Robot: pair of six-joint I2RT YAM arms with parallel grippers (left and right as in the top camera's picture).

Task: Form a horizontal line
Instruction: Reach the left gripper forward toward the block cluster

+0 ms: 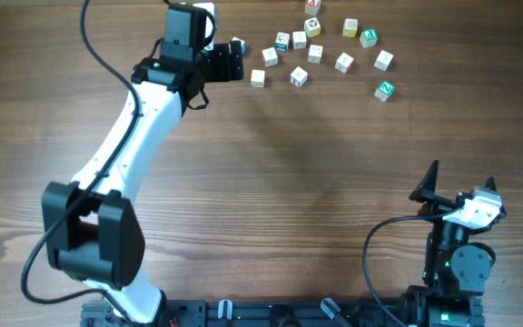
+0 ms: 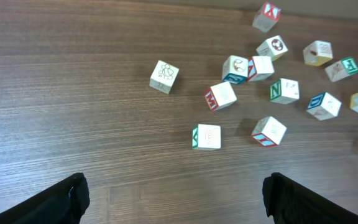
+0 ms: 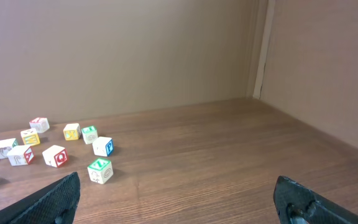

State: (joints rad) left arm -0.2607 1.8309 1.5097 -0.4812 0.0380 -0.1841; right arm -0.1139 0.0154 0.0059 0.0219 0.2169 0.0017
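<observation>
Wooden table (image 1: 289,182): letter cubes (image 1: 299,77) are being left scattered, unaligned; left gripper (image 2: 176,183) and right gripper (image 3: 176,183) are being held agape, empty.

The brown wood-grain counter (image 1: 316,182) is smooth with a faint satin sheen. The small white letter cubes (image 2: 207,137) look matt, with coloured printed faces. The left arm's white shell (image 1: 143,118) is glossy plastic, and its black joint housing (image 1: 107,241) is duller. The left claw (image 2: 178,202) has matt black fingers (image 2: 61,199). The beige wall (image 3: 135,50) is flat matt.
</observation>
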